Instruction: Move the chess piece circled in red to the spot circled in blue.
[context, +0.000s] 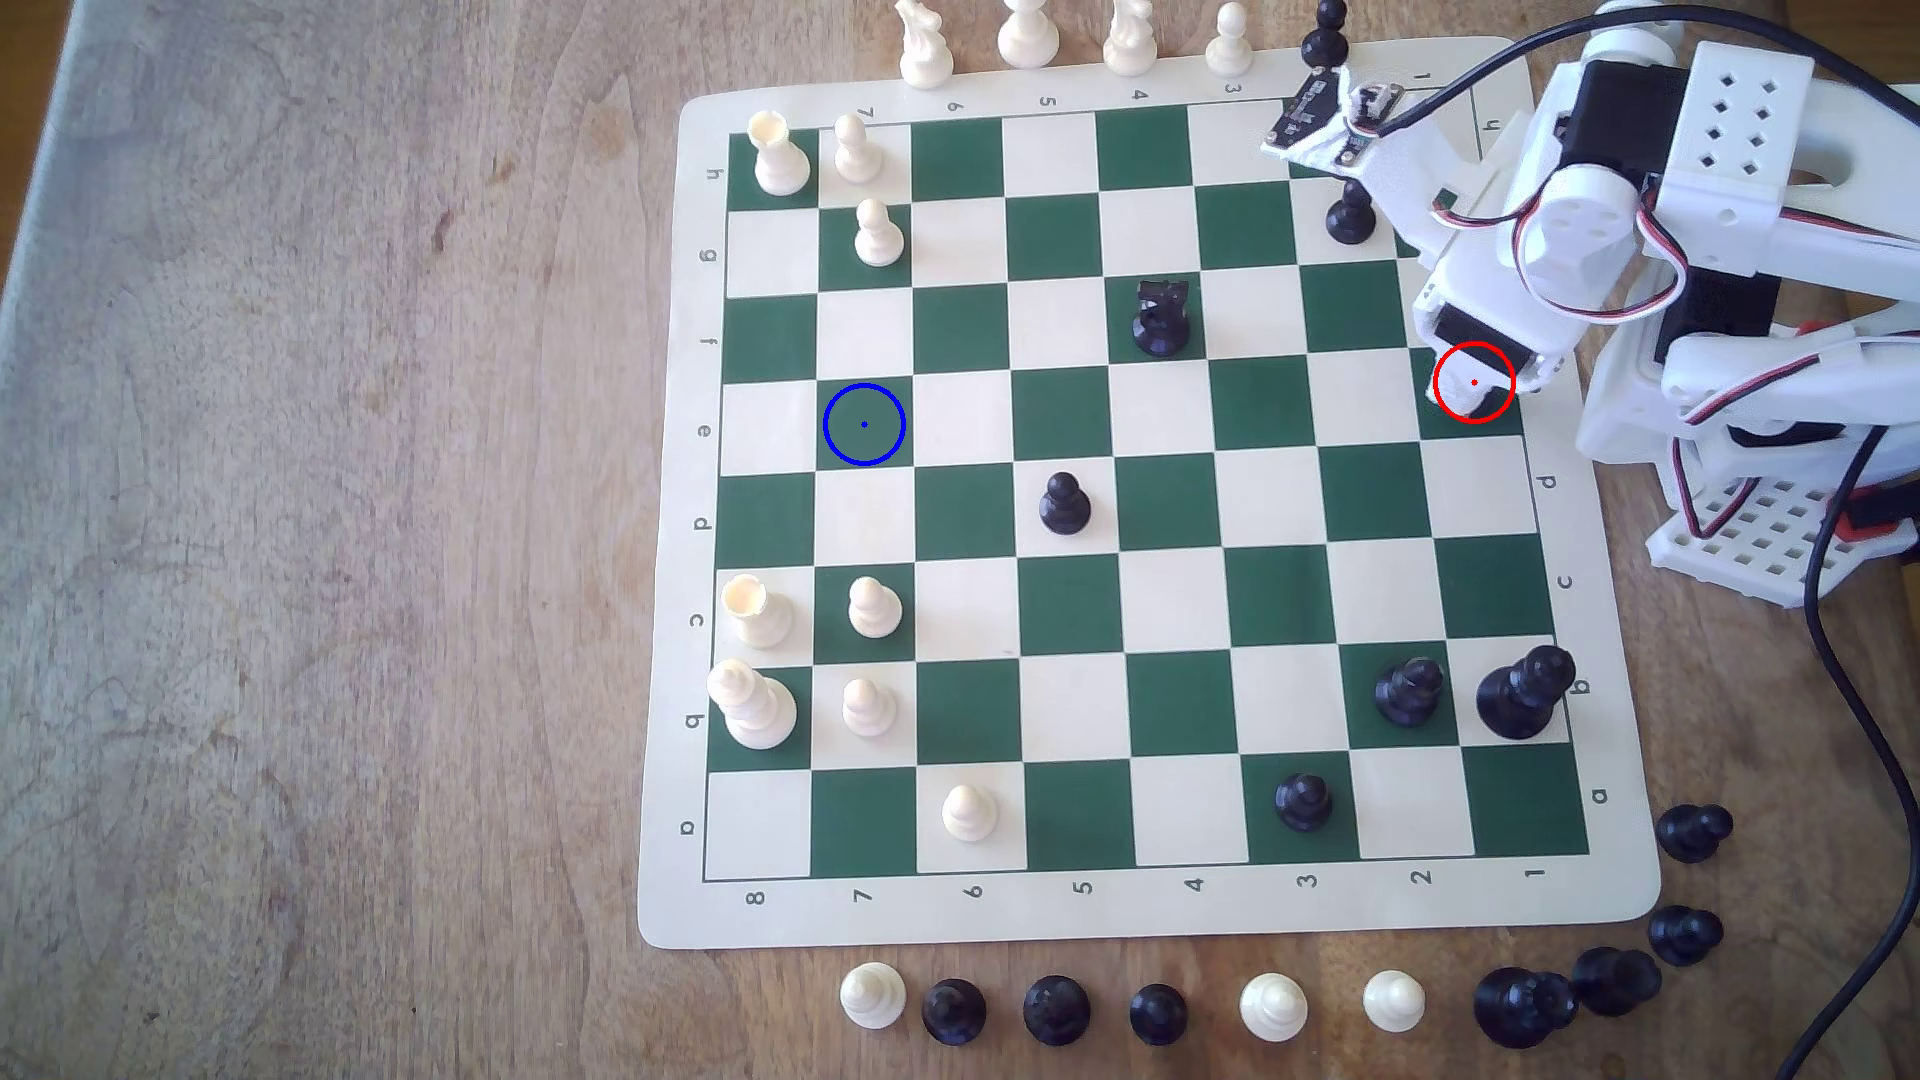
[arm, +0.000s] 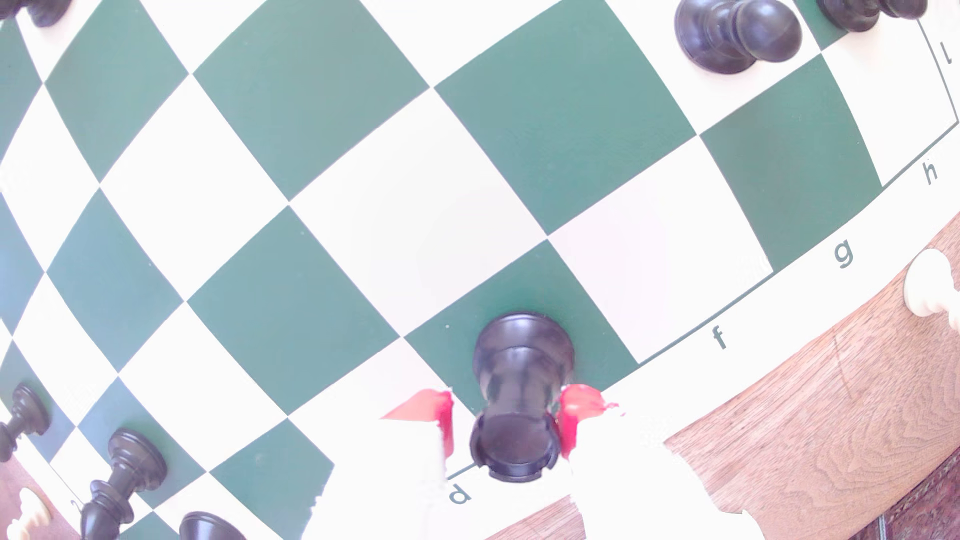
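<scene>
The wooden worktop stretches wide under everything, and on it lies the green and cream chessboard, its edges lettered and numbered. My white arm comes in from the exterior view's right, reaching down over the board's right edge beside the letter e. White pieces stand along the exterior view's left side of the board, black ones are scattered across the middle and right, and captured pieces of both colours line the worktop beyond the near and far edges. Over on the exterior view's left, on a green square in row e, there's the spot, ringed in thin blue with a dot at its centre, nothing standing on it, well apart from me. Now down to my fingers: in the wrist view they sit either side of the chess piece, a stout glossy black one with a flat notched top, red pads on either side of its upper body with a clear gap on the left, parted slightly wider than the piece. It doesn't look gripped yet; in that view the base shows over a green edge square between the letters d and f. In the exterior view a red ring marks that same place, with my arm covering the piece.
</scene>
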